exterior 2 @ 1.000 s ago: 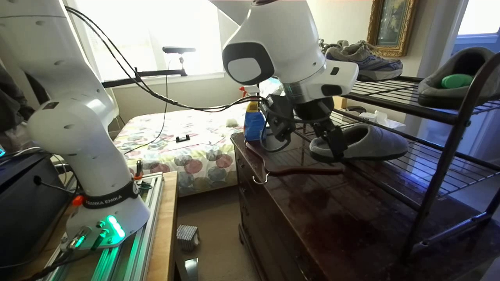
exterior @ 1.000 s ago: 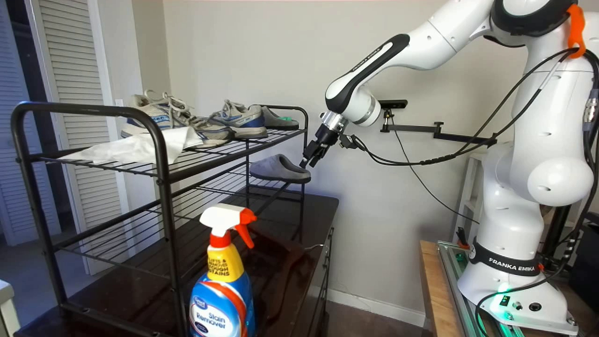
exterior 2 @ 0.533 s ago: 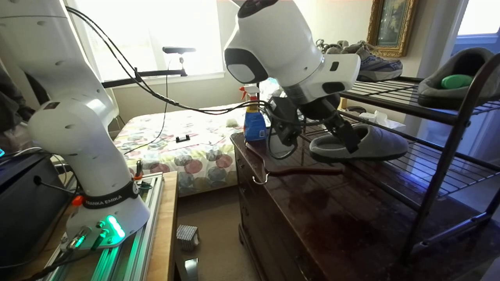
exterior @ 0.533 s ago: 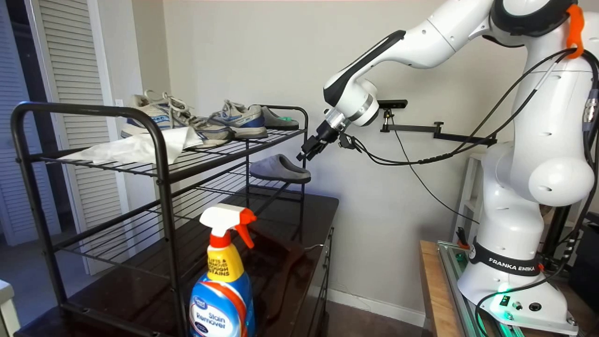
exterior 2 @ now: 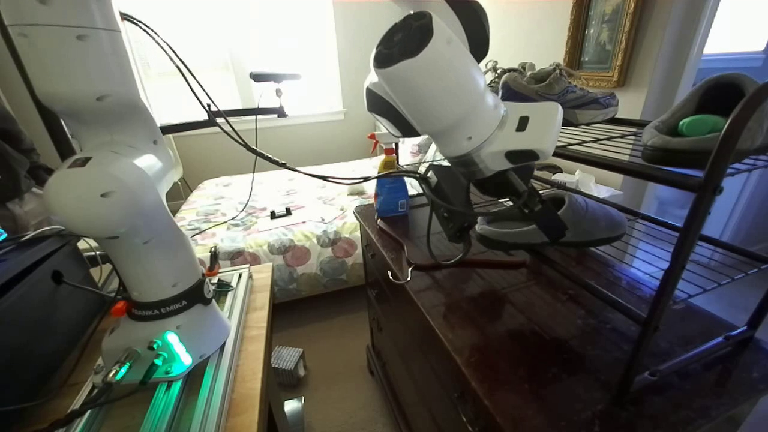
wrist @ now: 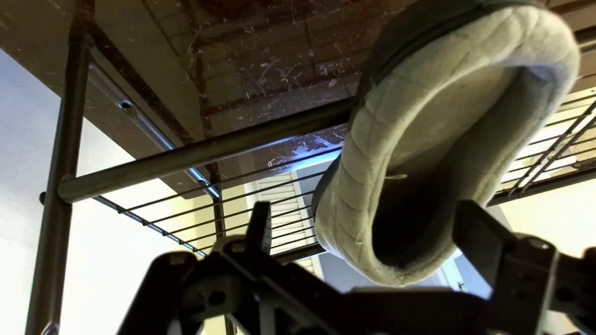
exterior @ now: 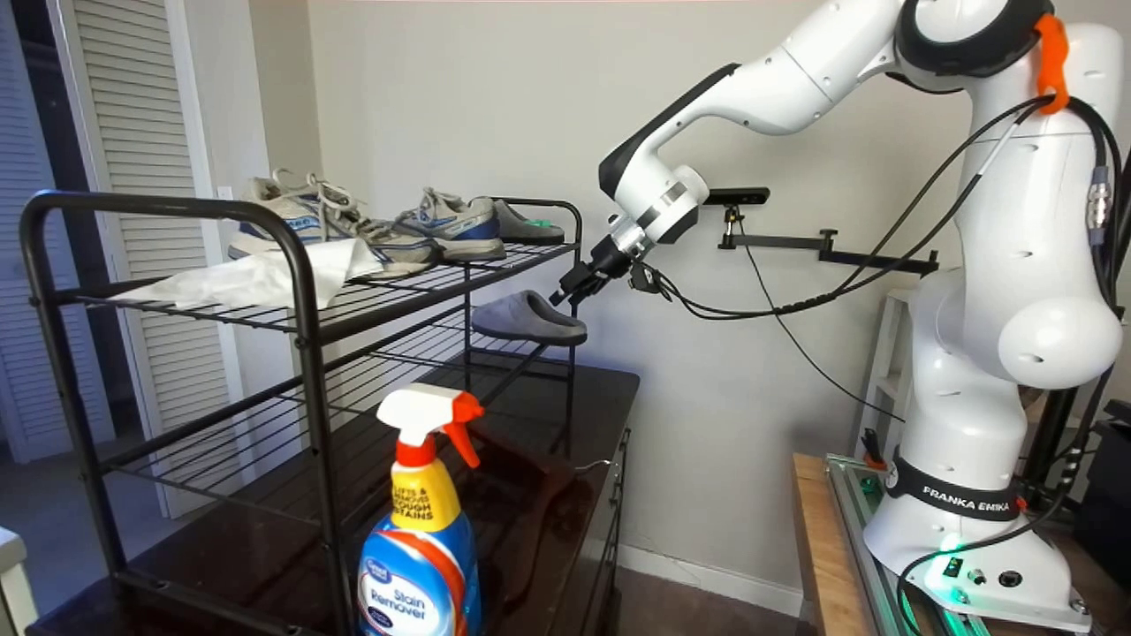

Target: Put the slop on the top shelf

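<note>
The slop, a grey slip-on shoe, sits on the wire tier below the top shelf, in both exterior views (exterior: 517, 320) (exterior 2: 594, 219). In the wrist view the slop (wrist: 365, 158) shows its opening and quilted side. My gripper (wrist: 365, 228) is open and empty. Its fingers stand apart on either side of the slop's lower end in that view; contact cannot be told. In an exterior view the gripper (exterior: 565, 299) is just above the slop's opening, by the rack's end post. The top shelf, a black wire tier, is above it in both exterior views (exterior: 442, 290) (exterior 2: 624, 167).
Another grey slip-on (exterior 2: 666, 144) with a green object (exterior 2: 701, 125) stands on the top shelf. Lace-up sneakers (exterior: 455, 225) and white paper (exterior: 256, 276) share it. A spray bottle (exterior: 420, 548) and a hanger (exterior 2: 468, 263) are on the dark dresser (exterior 2: 510, 324) beside the rack.
My gripper has moved towards the rack and slightly up, then further over the slop, with the wrist tilting. The slop has not moved.
</note>
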`<state>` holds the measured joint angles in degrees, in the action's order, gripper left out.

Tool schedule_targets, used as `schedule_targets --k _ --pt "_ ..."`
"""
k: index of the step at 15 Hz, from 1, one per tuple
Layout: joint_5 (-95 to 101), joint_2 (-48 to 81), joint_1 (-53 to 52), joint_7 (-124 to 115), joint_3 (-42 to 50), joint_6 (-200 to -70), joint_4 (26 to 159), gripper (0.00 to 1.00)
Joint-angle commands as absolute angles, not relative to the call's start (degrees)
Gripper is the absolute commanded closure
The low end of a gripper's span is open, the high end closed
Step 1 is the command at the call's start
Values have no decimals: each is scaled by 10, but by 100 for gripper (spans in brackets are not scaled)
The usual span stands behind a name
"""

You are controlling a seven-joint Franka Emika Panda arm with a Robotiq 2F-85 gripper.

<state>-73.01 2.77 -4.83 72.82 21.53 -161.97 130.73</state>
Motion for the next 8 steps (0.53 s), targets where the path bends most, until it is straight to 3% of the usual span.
schedule_targets --k 1,4,5,8 --pt "-826 98 -49 775 205 -1634 1238 0" --pt "-865 143 -48 793 198 -1643 1199 0" --pt "-871 155 -48 793 197 -1644 1189 23" --pt "-875 186 -46 785 196 -1645 1164 41"
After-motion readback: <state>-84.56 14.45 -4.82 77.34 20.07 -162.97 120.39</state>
